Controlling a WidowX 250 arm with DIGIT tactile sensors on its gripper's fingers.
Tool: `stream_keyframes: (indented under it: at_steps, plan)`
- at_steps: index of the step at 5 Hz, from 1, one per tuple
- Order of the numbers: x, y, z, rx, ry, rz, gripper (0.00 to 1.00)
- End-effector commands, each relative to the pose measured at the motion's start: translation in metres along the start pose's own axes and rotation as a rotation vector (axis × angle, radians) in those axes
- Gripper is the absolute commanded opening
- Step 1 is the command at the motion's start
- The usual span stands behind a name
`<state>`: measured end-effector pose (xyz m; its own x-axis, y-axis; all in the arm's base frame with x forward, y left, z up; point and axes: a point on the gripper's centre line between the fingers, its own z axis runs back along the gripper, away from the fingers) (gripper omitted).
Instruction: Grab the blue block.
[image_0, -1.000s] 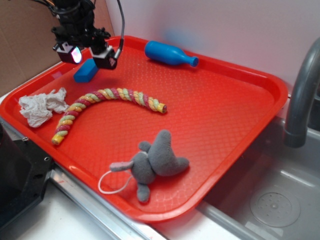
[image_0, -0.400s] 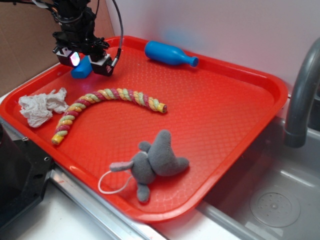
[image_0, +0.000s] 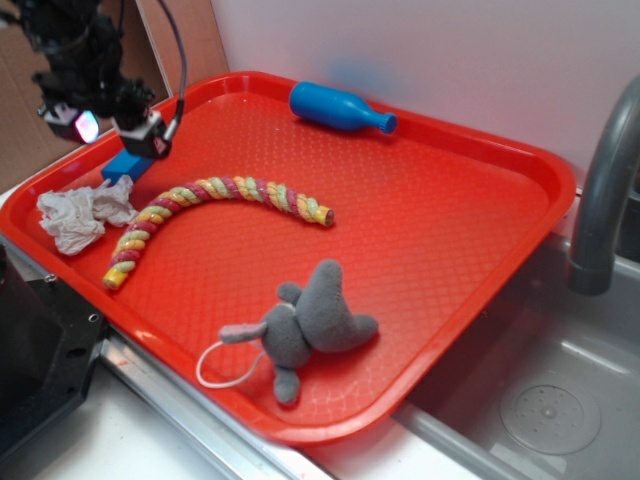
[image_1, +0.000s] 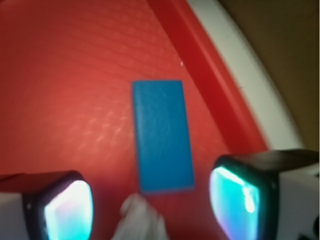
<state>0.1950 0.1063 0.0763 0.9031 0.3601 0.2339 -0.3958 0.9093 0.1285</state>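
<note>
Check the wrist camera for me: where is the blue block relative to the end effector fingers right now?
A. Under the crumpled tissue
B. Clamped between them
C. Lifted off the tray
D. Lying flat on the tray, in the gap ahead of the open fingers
D: in the wrist view the blue block lies flat on the red tray, with the end effector open and both fingers clear of it.
</note>
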Motion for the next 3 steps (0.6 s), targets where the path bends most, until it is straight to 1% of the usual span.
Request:
stream_keyframes:
  at_steps: [1,2,3]
  plan:
    - [-0.008,0.028,0.021,0.057,0.002,0.038,1.0]
    - [-0.028,0.044,0.02,0.064,0.036,0.057,1.0]
    - [0.006,0.034,-0.011,0.051,0.075,0.04,1.0]
